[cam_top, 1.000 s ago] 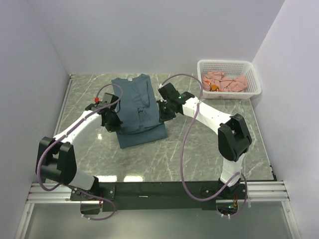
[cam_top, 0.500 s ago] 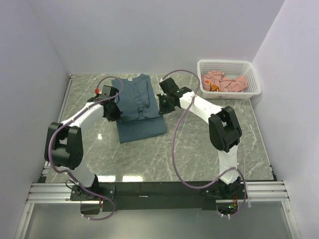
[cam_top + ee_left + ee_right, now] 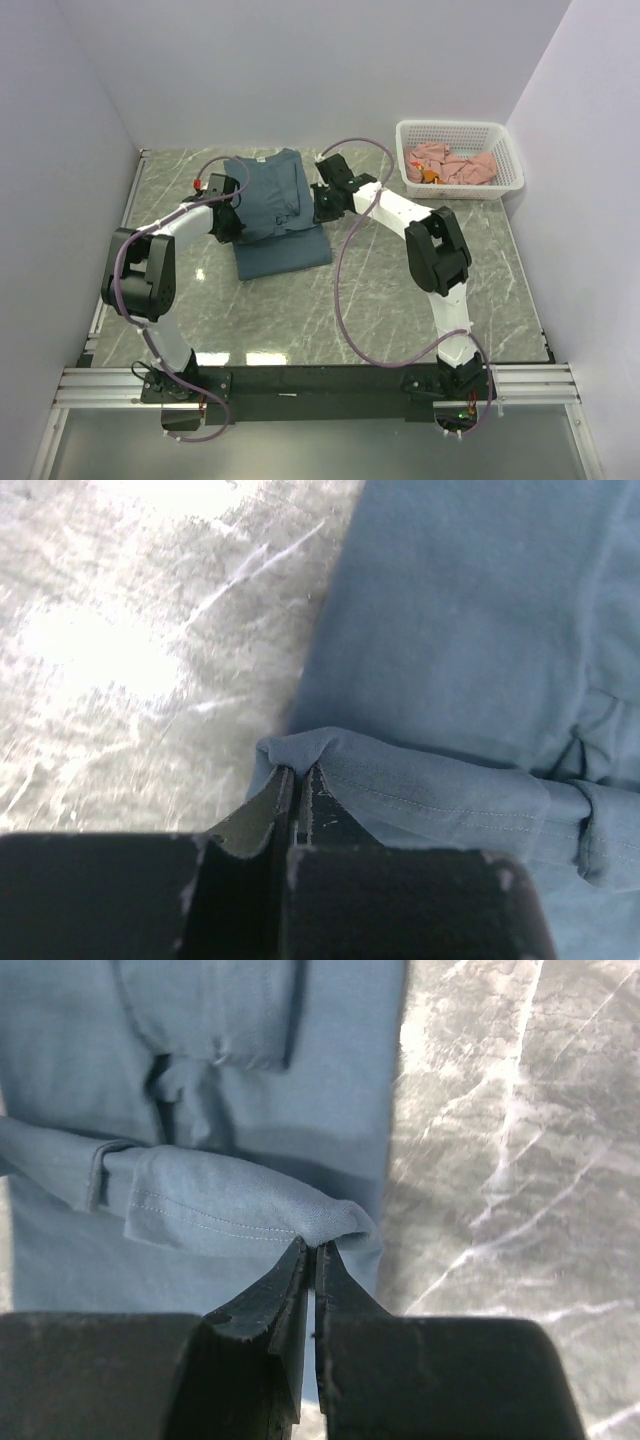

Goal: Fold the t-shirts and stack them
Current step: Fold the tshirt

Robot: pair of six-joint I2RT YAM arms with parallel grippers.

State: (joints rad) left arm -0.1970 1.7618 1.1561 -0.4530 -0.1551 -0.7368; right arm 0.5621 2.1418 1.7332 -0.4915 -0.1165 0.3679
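Observation:
The dark slate-blue t-shirt [image 3: 272, 210] lies partly folded at the back middle of the marble table, collar toward the far wall. My left gripper [image 3: 232, 222] is shut on the hem corner [image 3: 300, 752] at the shirt's left edge. On the right edge, my right gripper [image 3: 318, 212] is shut on the other hem corner [image 3: 335, 1222]. Both hold the hem raised over the shirt's body. Salmon-pink t-shirts [image 3: 452, 164] lie crumpled in the basket.
The white lattice basket [image 3: 459, 133] stands at the back right corner. Purple cables loop over both arms. White walls close in the table on three sides, and bare marble [image 3: 400, 300] stretches in front of the shirt.
Both grippers have carried the shirt's hem away from the arm bases toward the collar. The fold has shortened the shirt, and both arms are stretched farther out.

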